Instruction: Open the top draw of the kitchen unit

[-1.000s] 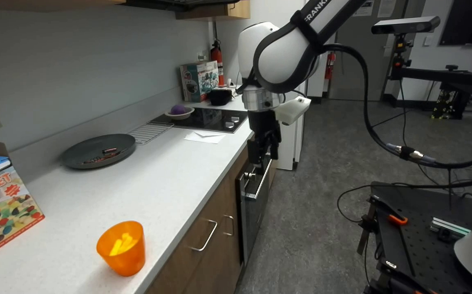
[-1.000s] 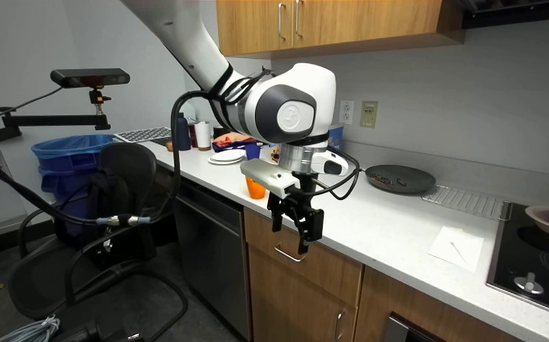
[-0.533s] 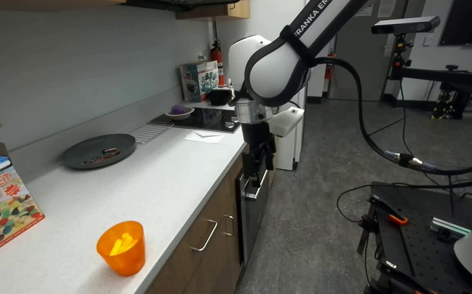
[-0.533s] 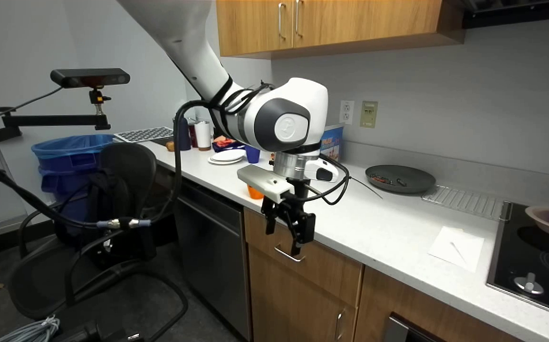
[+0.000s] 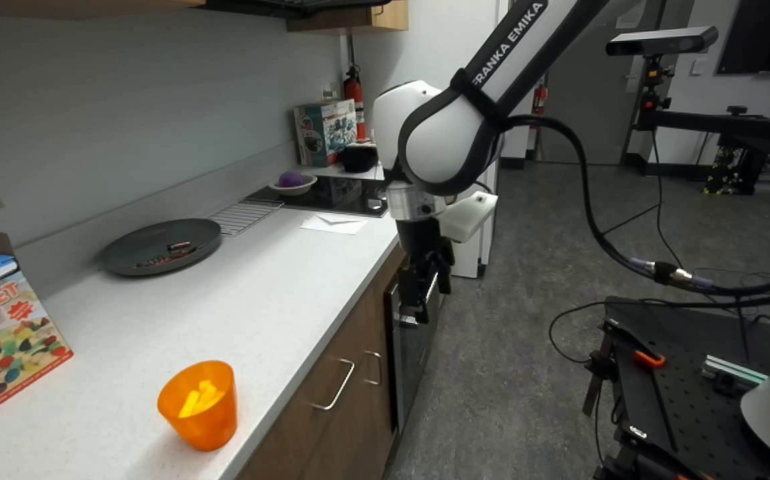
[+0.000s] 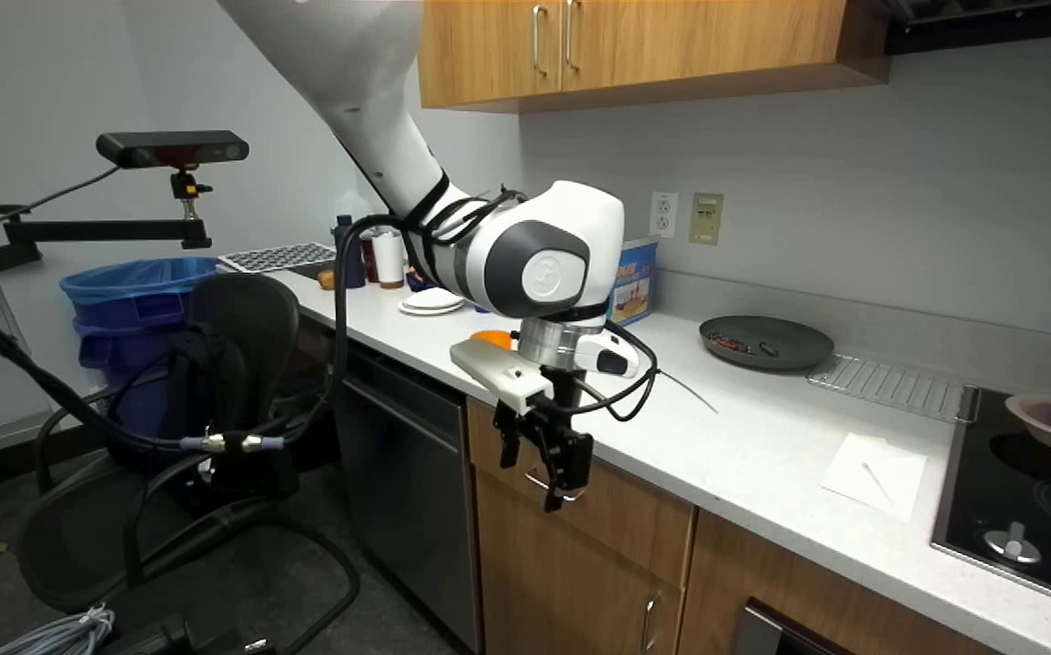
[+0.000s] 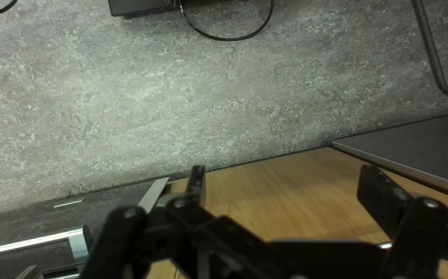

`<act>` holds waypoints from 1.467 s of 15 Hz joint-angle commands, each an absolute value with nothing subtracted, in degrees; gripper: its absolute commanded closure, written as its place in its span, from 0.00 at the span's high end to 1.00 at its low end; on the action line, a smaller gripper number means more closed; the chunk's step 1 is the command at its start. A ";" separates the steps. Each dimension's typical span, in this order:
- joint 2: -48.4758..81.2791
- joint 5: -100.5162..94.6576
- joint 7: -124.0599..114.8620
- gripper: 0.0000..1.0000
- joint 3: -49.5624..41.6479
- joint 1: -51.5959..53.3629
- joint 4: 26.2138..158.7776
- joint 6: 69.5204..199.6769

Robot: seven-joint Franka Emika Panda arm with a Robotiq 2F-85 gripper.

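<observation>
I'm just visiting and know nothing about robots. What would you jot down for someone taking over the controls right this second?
Gripper: open and holding nothing; it hangs beside the kitchen unit, apart from the handle.
Top draw: shut, just under the countertop. Its silver handle shows fully in an exterior view.
Done: the gripper is near the unit and open; the draw itself has not been opened.
Left: bring the gripper to the handle, take hold, then pull the draw out.
</observation>
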State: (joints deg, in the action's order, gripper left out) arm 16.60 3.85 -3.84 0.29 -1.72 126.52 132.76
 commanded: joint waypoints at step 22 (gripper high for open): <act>30.80 22.67 -11.55 1.00 4.66 -0.52 120.95 150.46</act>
State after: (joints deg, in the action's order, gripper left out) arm 30.02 21.37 -9.49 4.77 -1.25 120.26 147.82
